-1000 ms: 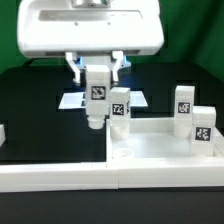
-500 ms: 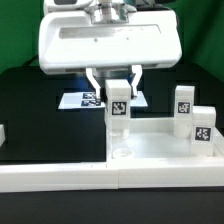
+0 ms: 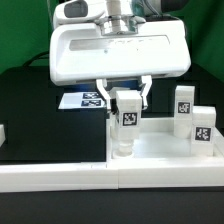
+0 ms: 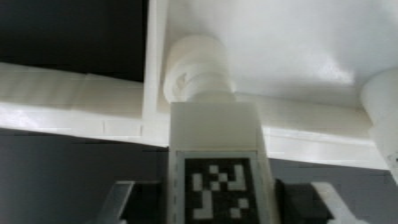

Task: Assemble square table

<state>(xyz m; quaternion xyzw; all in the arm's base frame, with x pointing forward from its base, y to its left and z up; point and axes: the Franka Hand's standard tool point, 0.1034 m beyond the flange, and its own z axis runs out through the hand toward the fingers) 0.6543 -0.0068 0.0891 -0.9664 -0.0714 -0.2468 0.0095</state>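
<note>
Exterior view: the pincer [image 3: 125,108] is clamped on a white tagged leg [image 3: 125,125], held upright over the near corner of the square table top [image 3: 160,150], which lies on the black table [image 3: 40,100]. Two more legs [image 3: 193,115] stand at the exterior view's right. The step in hand looks like seating this leg in its corner socket [image 4: 192,70]; the next move calls for lowering it straight, then twisting it home.

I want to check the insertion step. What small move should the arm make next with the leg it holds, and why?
Probably lower the leg straight down, then start turning it. The gripper is shut on the leg, which stands upright with its lower end at the corner socket of the table top, so it seems lined up but maybe not seated.
</note>
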